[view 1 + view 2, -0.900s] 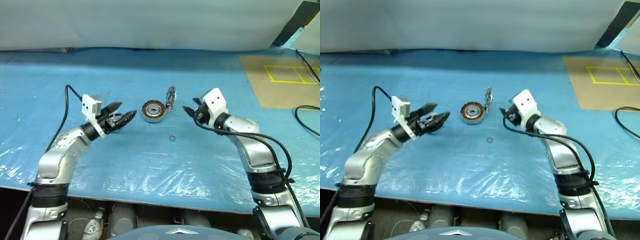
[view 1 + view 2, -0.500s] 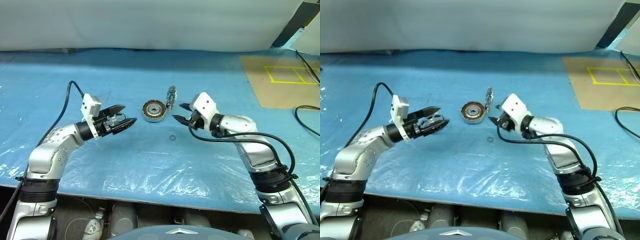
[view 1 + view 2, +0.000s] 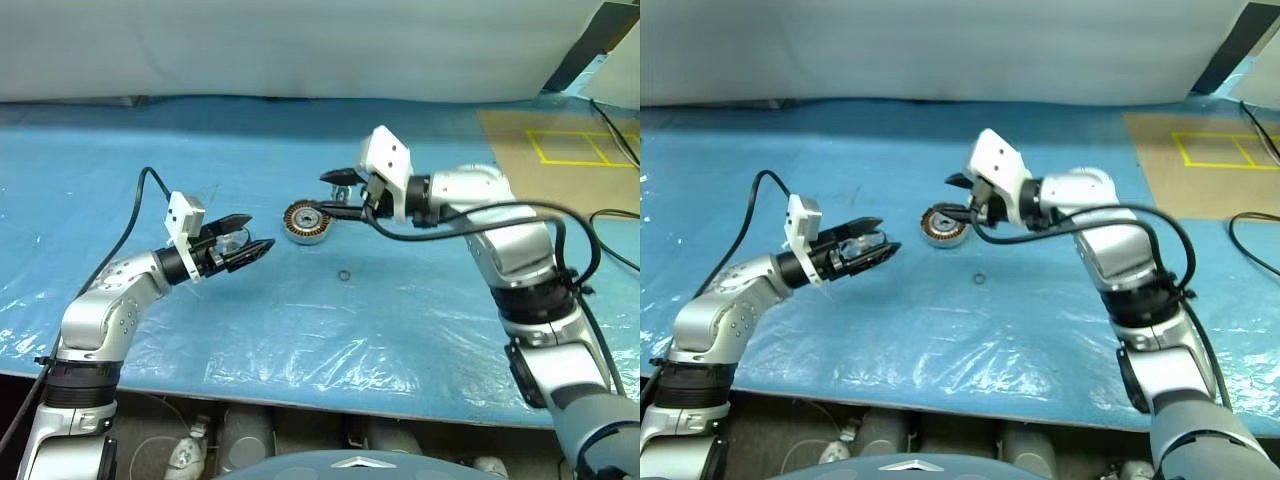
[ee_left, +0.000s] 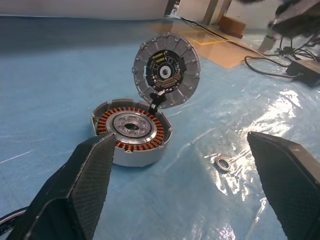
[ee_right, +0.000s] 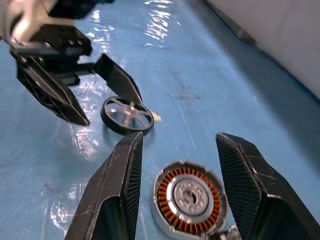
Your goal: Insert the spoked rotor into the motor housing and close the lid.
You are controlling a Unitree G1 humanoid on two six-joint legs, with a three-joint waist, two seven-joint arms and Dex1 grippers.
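The motor housing (image 3: 307,222) stands on the blue table, its copper windings and dark centre showing. Its lid (image 4: 166,70) stands upright on edge right behind it. My right gripper (image 3: 318,193) hovers part open high above the housing and in front of the lid, holding nothing; the right wrist view looks down on the housing (image 5: 189,196) between its fingers. The spoked rotor (image 5: 127,115) lies flat on the table below my left gripper (image 3: 250,233). That gripper is wide open, points at the housing (image 4: 131,131) and stands well short of it.
A small metal ring (image 3: 344,275) lies on the table in front of the housing. The blue cover (image 3: 300,340) is crinkled clear plastic. A brown board with yellow tape (image 3: 560,160) and a black cable (image 3: 610,230) sit at the back right.
My right arm has lifted and swung left, carrying its gripper from beside the lid to above the housing. The left gripper has shifted only slightly.
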